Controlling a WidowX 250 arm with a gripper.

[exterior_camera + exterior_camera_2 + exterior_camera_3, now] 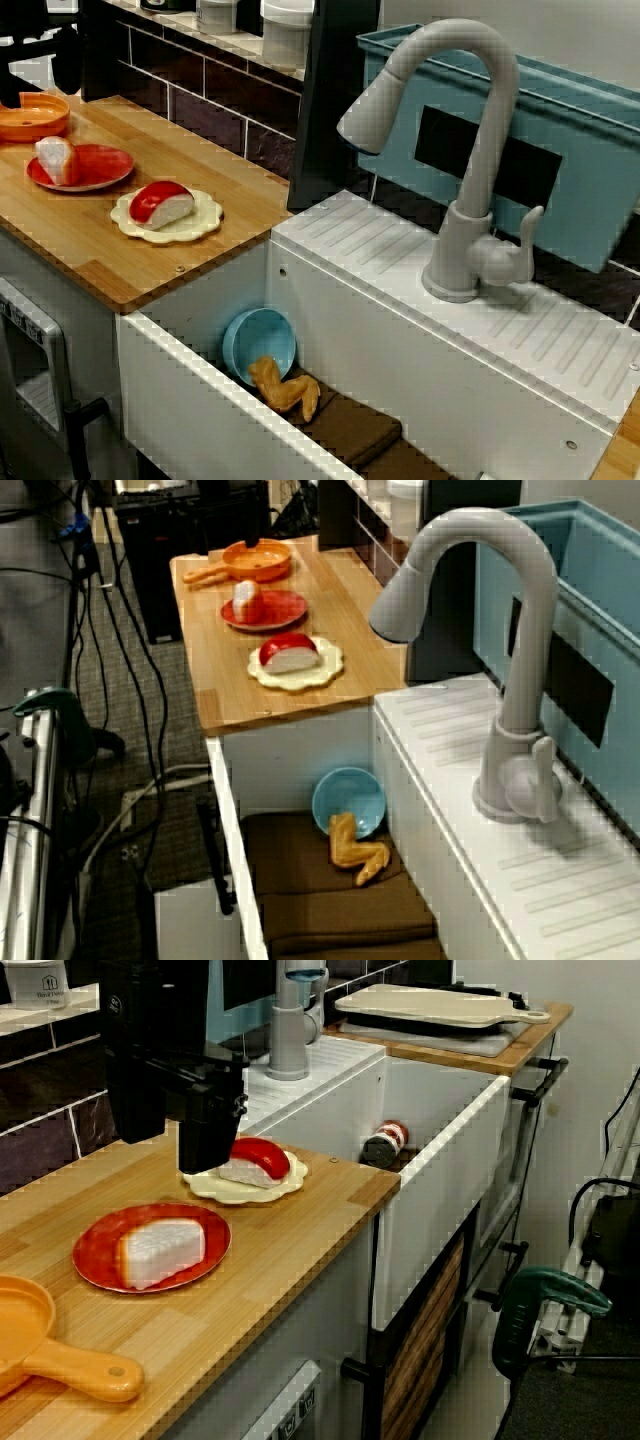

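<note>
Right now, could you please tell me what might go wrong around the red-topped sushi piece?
The fingers hang away from the cream plate, toward the orange pan; coming in low, they might clip the plate's rim, not the sushi piece. The plate lies near the sink, so a push could slide it in. The faucet arches nearby and might be struck on a swing.

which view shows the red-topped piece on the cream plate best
The high view from the front: the red-topped piece lies whole and unblocked on the cream plate. The other high view shows it smaller. The low view is closest, but the gripper crowds its left end, perhaps hiding some.
</note>
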